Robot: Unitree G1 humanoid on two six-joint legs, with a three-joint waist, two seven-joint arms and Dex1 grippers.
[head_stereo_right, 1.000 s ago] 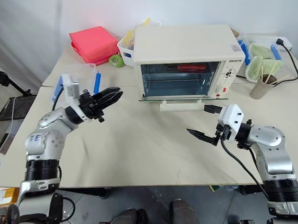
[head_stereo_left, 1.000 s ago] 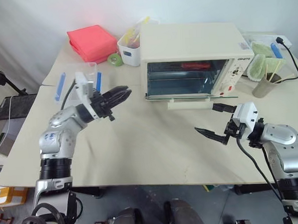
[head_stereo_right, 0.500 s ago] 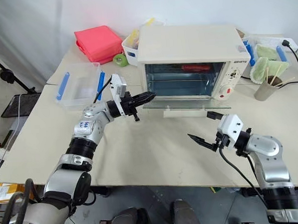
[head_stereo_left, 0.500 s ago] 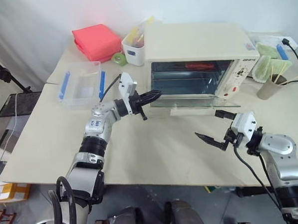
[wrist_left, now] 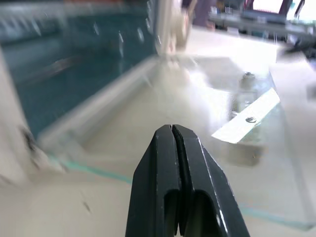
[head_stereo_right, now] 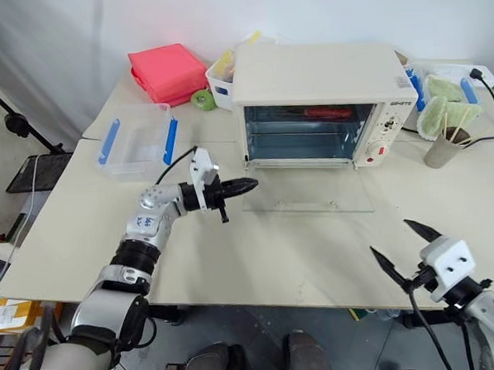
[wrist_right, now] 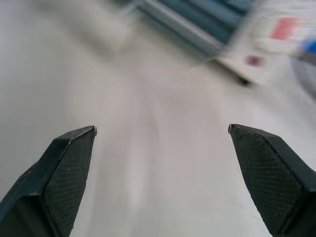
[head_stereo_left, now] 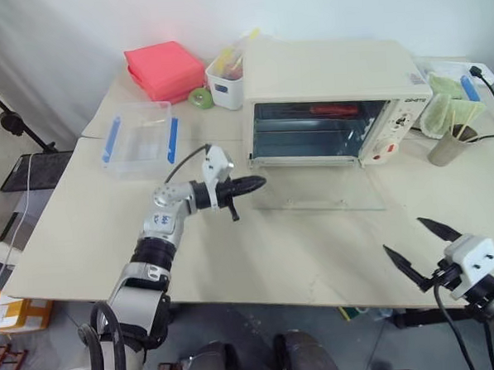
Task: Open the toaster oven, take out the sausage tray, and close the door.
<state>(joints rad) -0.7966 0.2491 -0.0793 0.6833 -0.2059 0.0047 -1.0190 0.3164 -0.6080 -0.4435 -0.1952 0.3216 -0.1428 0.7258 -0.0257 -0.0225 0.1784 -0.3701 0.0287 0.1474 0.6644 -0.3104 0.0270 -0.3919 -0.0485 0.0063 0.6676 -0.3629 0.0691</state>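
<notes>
Toaster oven [head_stereo_left: 334, 97] sitting upper centre-right of the head view, cream-white, red knob [head_stereo_left: 389, 148] on the panel at its right end. Door [head_stereo_left: 318, 194] dropped all the way open, glass lying flat on the table [head_stereo_left: 84, 235] right in front of the opening. Red sausage [head_stereo_left: 336, 109] visible high inside the cavity, so sausage tray [head_stereo_right: 326, 113] still in there, though too dim to make out much beyond that.

Left gripper [head_stereo_left: 253, 183] mid-frame, just off the left edge of the flat glass, fingers pressed tight together with nothing between them, pointing toward the door. Same closed pair in the left wrist view [wrist_left: 177, 148], hovering over the glass.

Right gripper [head_stereo_left: 416, 246] down in the lower right corner, well away from the oven, fingers spread wide and empty.

Clear plastic box [head_stereo_left: 141, 139] with blue clips upper left, red folded cloth [head_stereo_left: 165, 67] behind it.
</notes>
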